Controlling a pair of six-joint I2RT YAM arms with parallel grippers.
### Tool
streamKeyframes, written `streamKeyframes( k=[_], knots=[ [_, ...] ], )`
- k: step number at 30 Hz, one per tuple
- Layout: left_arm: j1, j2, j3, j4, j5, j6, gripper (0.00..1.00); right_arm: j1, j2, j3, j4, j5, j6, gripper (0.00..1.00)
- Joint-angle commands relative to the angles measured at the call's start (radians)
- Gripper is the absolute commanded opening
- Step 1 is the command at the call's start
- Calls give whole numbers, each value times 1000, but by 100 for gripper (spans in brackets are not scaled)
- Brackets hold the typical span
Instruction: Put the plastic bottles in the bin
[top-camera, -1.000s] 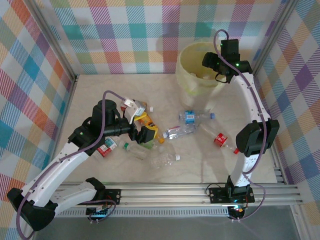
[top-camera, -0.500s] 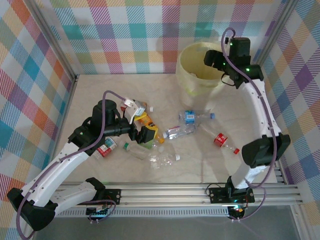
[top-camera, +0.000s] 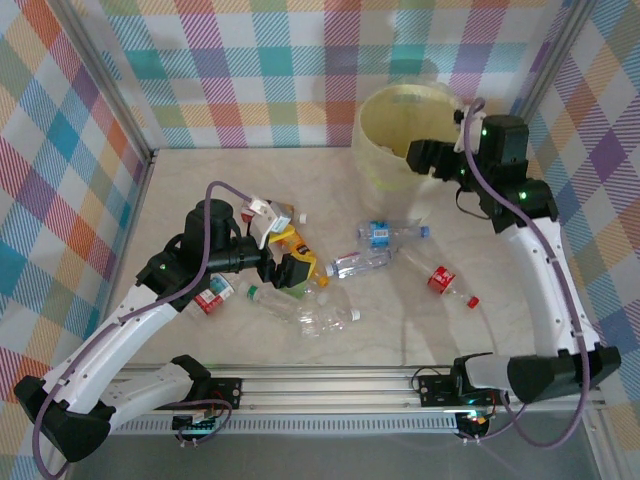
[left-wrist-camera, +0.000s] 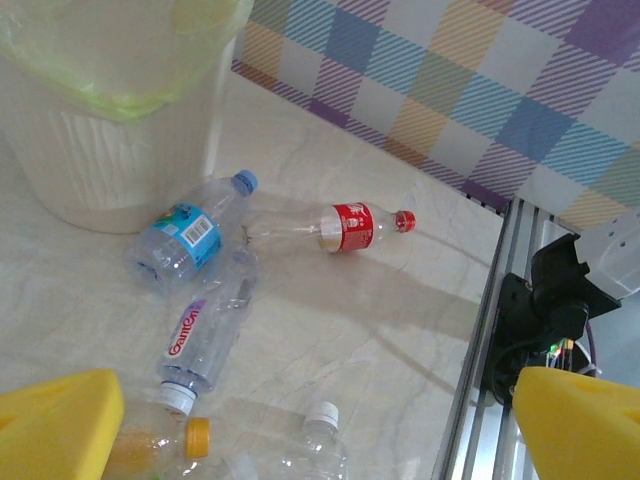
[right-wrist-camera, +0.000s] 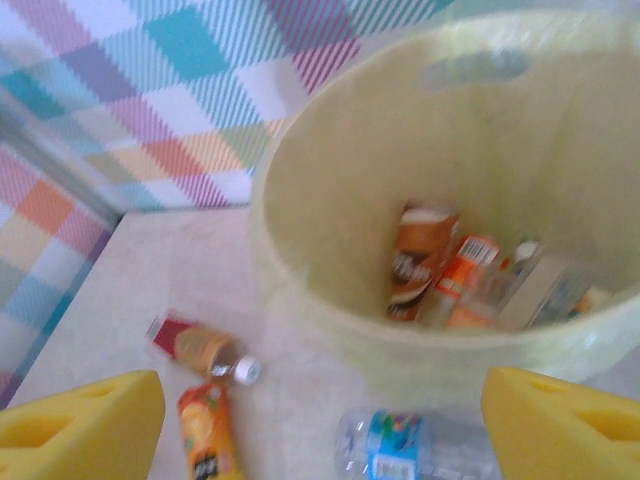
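The pale-yellow bin (top-camera: 400, 135) stands at the back right, with several bottles (right-wrist-camera: 440, 265) lying inside it. My right gripper (top-camera: 422, 158) hangs open and empty over the bin's near rim (right-wrist-camera: 330, 300). On the table lie a blue-label bottle (top-camera: 385, 232), a clear one (top-camera: 358, 264), a red-label one (top-camera: 440, 278) and a white-capped one (top-camera: 325, 318). My left gripper (top-camera: 290, 262) is open and empty, high over an orange-capped bottle (left-wrist-camera: 150, 445) and a white-capped bottle (left-wrist-camera: 320, 440). The clear Ganten bottle (left-wrist-camera: 205, 335) lies just beyond its yellow fingers (left-wrist-camera: 60, 420).
Checked walls close in the back and both sides. An aluminium rail (top-camera: 330, 385) runs along the near edge, with the right arm's base (left-wrist-camera: 545, 300) on it. More bottles (top-camera: 213, 295) lie under the left arm. Bare table lies left of the bin.
The right gripper has drawn back from above the bin's middle to its near rim, and that arm's elbow has swung out to the right. The left arm has not moved.
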Motion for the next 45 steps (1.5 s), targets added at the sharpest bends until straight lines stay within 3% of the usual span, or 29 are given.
streamKeyframes(
  k=[1,9,23,29,35,45],
  knots=[
    [-11,-11,18,-12,46,30,100,61,-81,-109,-57,-70,-24,82],
    [-11,-1,29,-31,85,47,100,288,-203,-404,-31,-64,-39,82],
    [-11,-6,25,-30,57,48,100,627,-131,-697,101,31,12,100],
    [-11,-7,31,-57,64,78,100,685,-94,-790,226,40,59,100],
    [-13,17,106,-233,52,155,100,739,-30,-800,274,72,69,100],
    [-13,-78,107,-392,-11,159,100,837,114,-740,211,218,1,100]
  ],
)
